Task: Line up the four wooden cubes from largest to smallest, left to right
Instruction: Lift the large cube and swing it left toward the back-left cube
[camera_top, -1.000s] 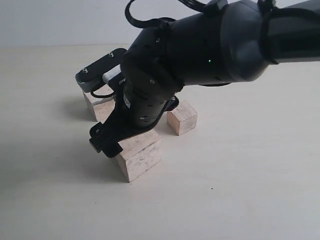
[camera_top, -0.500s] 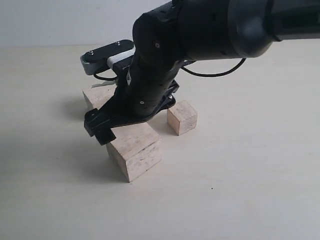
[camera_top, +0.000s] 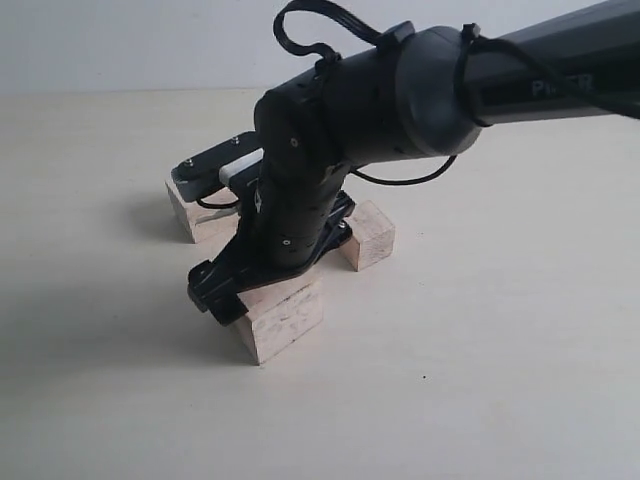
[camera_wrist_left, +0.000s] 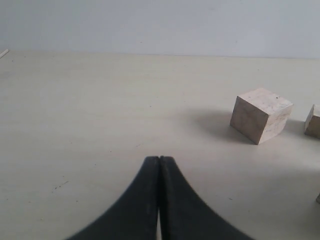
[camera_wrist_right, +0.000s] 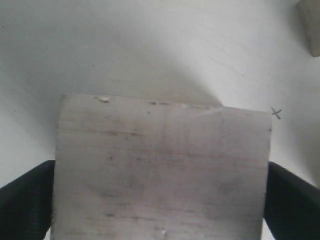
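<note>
The largest wooden cube (camera_top: 288, 312) sits on the table at the front, and it fills the right wrist view (camera_wrist_right: 162, 170). My right gripper (camera_top: 262, 275) reaches across from the right and is lowered over it. One black finger (camera_wrist_right: 27, 200) lies along one side of this cube and the other along the opposite side, the jaws spread wide and open. A mid-sized cube (camera_top: 198, 215) sits behind on the left, half hidden by the wrist. A smaller cube (camera_top: 370, 235) sits to the right. The fourth cube is hidden in the exterior view. My left gripper (camera_wrist_left: 159, 159) is shut and empty, away from the cubes.
The left wrist view shows one cube (camera_wrist_left: 261, 115) on the pale table (camera_wrist_left: 100, 100) and part of another (camera_wrist_left: 314, 121) at the frame edge. A cube corner (camera_wrist_right: 311, 25) shows in the right wrist view. The right arm (camera_top: 420, 90) hangs over the cubes.
The right gripper rose a little and shifted left half a second ago, then came back down over the largest cube. The cubes have not moved.
</note>
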